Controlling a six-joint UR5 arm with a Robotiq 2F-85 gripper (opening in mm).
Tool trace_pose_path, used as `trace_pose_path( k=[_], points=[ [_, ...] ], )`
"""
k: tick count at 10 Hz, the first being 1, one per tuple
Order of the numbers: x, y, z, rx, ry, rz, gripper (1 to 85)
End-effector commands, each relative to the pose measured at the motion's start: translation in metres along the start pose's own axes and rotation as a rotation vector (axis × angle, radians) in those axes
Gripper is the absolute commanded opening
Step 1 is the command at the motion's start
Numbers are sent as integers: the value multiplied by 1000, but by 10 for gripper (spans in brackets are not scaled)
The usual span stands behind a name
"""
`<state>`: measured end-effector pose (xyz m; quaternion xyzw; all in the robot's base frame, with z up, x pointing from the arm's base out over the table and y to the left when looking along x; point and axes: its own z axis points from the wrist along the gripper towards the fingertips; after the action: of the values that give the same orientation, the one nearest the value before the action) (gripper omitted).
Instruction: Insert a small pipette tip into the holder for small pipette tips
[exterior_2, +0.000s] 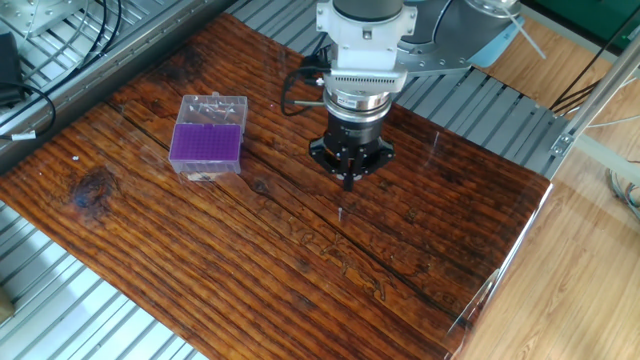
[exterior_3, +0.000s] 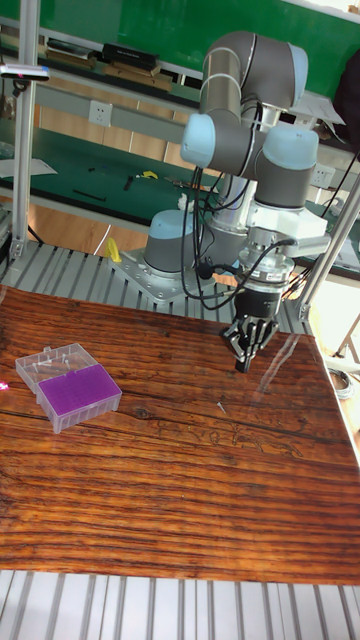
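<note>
The black two-finger claw (exterior_2: 348, 181), jaw gap indiscernible, hovers above a tiny pale pipette tip (exterior_2: 341, 212) on the dark wooden desk (exterior_2: 300, 260), where a centred, vertical descent looks advisable.

A robotics lab: a wooden table (exterior_2: 200, 250) on aluminium framing (exterior_3: 20, 130), benches with wall sockets (exterior_3: 98, 111) behind.

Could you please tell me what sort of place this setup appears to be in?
Probably a robotics lab or workshop. A robot arm is bolted to a metal frame behind a wooden table, a box of pipette tips sits on it, and workbenches stand behind.
</note>
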<state>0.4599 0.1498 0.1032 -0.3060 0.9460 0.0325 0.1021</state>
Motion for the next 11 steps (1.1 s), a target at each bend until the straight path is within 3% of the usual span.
trace_pose_path(
  k=[1, 5, 7, 9, 11],
  points=[
    [3, -12, 5, 38, 7, 1, 10],
    [8, -15, 7, 46, 15, 31, 10],
    [24, -7, 6, 19, 77, 73, 10],
    [31, -14, 6, 47, 104, 86, 10],
    [27, -18, 1, 49, 70, 73, 10]
  ],
)
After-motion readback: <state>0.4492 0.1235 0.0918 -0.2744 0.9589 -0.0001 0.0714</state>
